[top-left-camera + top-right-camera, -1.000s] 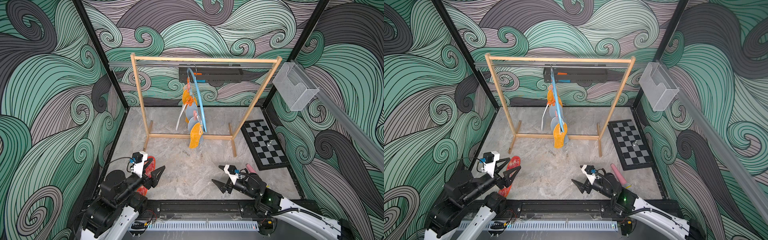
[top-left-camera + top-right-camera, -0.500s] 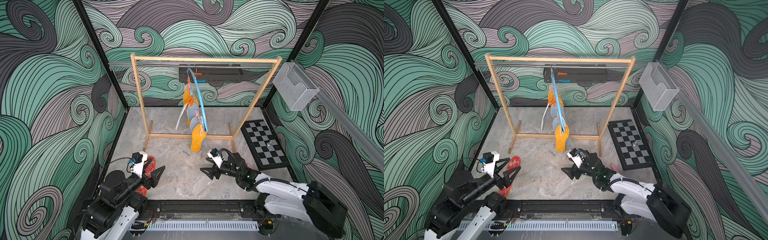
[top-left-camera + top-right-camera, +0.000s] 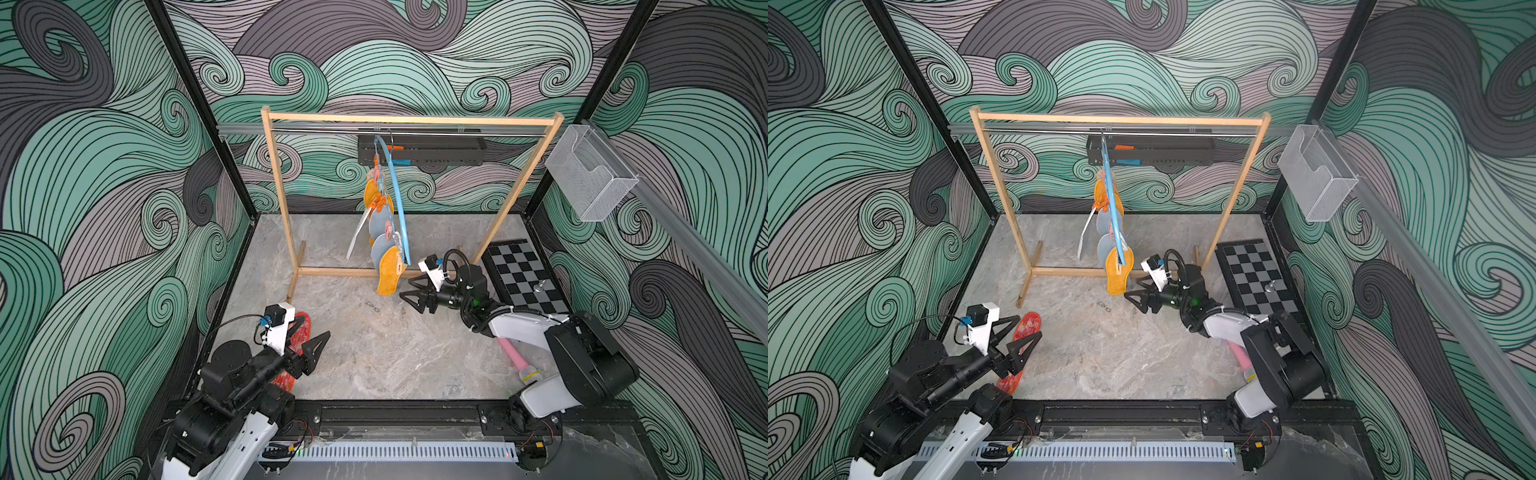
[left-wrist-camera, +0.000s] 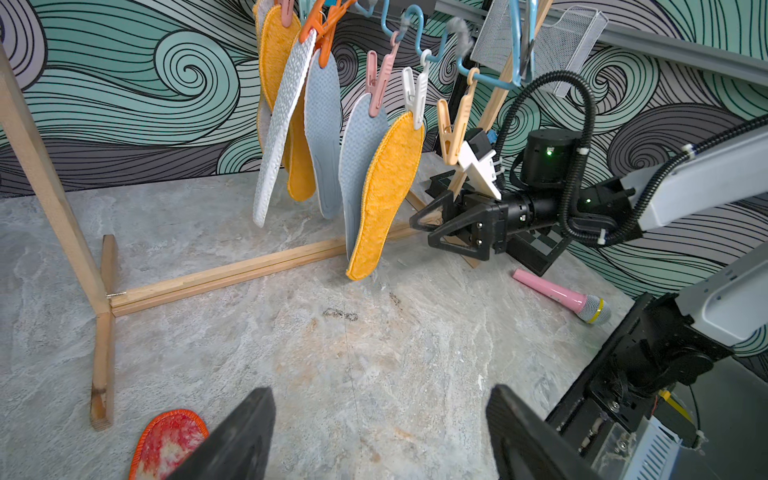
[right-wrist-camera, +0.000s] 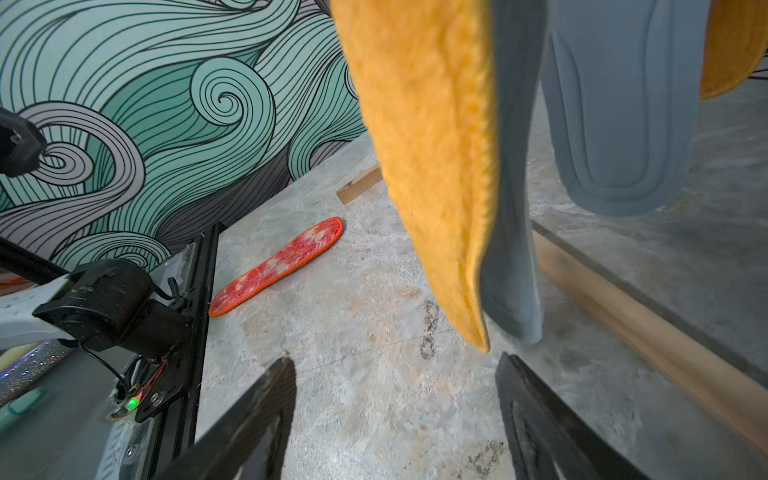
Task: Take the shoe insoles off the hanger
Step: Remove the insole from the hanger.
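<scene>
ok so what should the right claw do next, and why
Probably ease the right claw forward until its open jaws straddle the lower end of the front orange insole. It hangs from a white clip just ahead of the claw, not yet between the jaws.

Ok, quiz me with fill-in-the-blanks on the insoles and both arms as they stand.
1. The right gripper is beside the nearest hanging insole, whose colour is ____.
2. The left gripper hangs by the one insole lying on the floor, coloured ____.
3. Both grippers' jaws are ____, holding nothing.
4. The pink microphone lies under the ____ arm.
Missing words: orange; red and white; open; right.
</scene>
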